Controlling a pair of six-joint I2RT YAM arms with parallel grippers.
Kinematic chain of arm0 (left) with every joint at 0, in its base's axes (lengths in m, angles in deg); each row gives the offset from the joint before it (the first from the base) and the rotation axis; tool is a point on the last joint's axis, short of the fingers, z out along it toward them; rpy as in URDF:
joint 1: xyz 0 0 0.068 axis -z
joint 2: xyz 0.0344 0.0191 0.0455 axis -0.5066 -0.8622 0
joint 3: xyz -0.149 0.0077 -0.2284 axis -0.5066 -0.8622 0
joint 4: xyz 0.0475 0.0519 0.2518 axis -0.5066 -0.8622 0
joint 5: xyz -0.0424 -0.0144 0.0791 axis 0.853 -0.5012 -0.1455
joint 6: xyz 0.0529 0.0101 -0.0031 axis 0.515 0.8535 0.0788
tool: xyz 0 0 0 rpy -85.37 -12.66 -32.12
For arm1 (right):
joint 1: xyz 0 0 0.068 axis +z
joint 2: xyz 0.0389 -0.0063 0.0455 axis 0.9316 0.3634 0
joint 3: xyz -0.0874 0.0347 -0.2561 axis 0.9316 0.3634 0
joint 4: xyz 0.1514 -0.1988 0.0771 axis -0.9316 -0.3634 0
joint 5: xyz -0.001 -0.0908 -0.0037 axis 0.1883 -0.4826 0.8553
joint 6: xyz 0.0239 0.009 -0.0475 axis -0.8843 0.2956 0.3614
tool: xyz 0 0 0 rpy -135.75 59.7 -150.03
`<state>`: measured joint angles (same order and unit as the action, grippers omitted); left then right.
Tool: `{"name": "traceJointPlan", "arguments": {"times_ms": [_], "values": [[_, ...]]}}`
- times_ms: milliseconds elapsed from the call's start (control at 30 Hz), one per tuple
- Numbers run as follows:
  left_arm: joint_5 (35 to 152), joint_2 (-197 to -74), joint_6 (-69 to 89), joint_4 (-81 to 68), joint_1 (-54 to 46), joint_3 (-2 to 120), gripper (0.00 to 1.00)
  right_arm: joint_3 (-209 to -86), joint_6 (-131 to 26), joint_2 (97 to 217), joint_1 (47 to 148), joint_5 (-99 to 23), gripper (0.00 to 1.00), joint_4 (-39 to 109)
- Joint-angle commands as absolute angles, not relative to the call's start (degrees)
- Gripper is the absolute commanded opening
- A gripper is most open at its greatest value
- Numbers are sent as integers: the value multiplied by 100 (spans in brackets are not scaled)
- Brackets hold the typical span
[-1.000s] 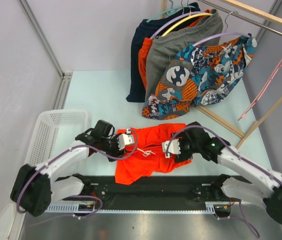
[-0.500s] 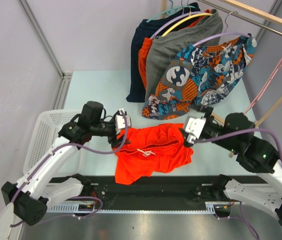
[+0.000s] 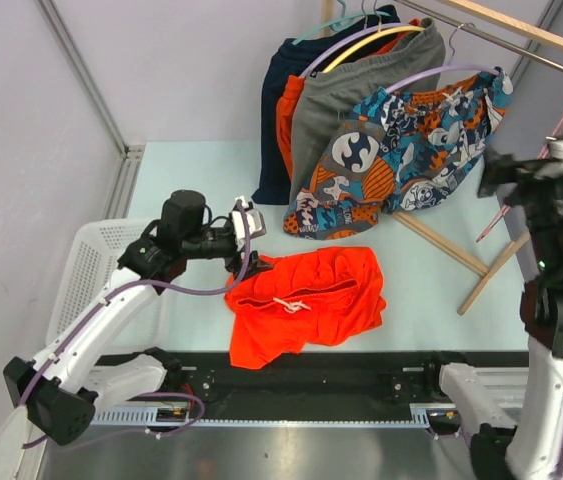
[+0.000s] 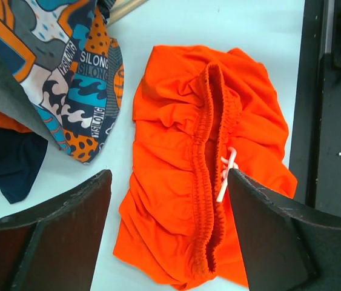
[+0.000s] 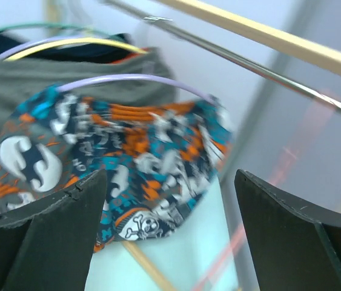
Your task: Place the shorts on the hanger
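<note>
Orange-red shorts wait under the left arm: the left pincer (image 4: 169,176), fingers spread wide and holding nothing, hangs over the plain orange-red fabric shorts with a white drawstring (image 4: 200,163), which lie crumpled on the pale tabletop (image 3: 201,180) directly beneath it. The gathered waistband runs lengthwise between the two fingers, so a straight drop and squeeze would likely pinch across it. The right pincer (image 5: 169,176), also wide and empty, sits high and well apart from the shorts, facing the blue-orange-white patterned shorts (image 5: 128,157) on the rack. The thin pale pink wire hanger (image 5: 286,159) shows only as a blur off to its right. The left arm is nearer the shorts, the right nearer the hanger.
</note>
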<state>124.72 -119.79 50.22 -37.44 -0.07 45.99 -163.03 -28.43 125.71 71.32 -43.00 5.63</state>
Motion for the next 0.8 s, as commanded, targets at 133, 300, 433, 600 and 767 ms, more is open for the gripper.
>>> {"name": "traceJointPlan", "arguments": {"times_ms": [133,300,433,600,767], "values": [[12700,-11968,4649,-3439,102,5142,82,-16210,-5732,11682,4375,-3557,85,-887],[12806,-11968,4377,-3545,208,5494,83,-15647,-6479,11646,3364,-3118,81,-1030],[12797,-11906,4281,-3466,339,5653,86,-15576,-6630,12084,3107,-3030,78,-942],[12762,-11906,4140,-3369,410,5671,87,-15383,-6709,12411,3160,-2827,76,-125],[12709,-11933,4175,-3377,428,5671,87,-15085,-6648,12578,3484,-2827,75,508]]}}
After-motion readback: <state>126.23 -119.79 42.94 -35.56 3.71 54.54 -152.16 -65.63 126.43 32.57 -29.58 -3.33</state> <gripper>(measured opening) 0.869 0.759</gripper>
